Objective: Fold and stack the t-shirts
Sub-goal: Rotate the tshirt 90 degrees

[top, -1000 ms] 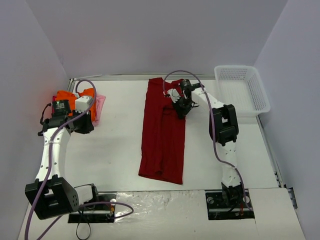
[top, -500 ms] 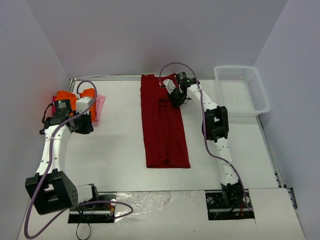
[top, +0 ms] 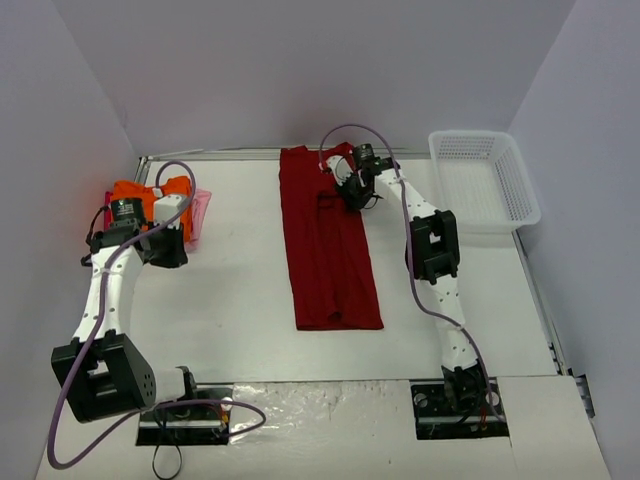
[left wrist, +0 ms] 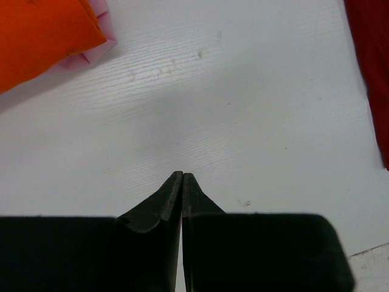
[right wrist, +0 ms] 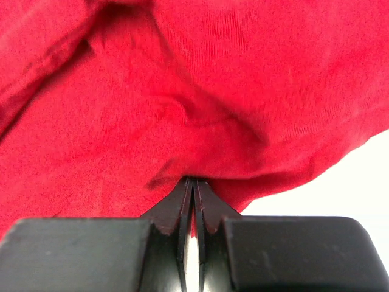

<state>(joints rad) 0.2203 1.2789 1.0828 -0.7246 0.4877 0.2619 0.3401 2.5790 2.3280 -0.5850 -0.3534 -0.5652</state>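
Observation:
The dark red t-shirt (top: 325, 240) lies folded into a long narrow strip down the middle of the table. My right gripper (top: 350, 192) is at its far right part, shut on a fold of the red cloth (right wrist: 200, 134). The orange t-shirt (top: 150, 195) lies at the far left on top of the pale pink t-shirt (top: 200, 212). Both show in the left wrist view, orange (left wrist: 42, 30) and pink (left wrist: 97, 52). My left gripper (top: 170, 250) is shut and empty, its tips (left wrist: 182, 176) over bare table just near of that pile.
A white mesh basket (top: 485, 180) stands at the far right corner. Grey walls close in the table on the left, back and right. A foil-covered strip (top: 320, 405) runs along the near edge between the arm bases.
My right gripper has pulled the red shirt's far end toward the back and left, so the strip now lies straighter and further from me. The left arm has barely moved.

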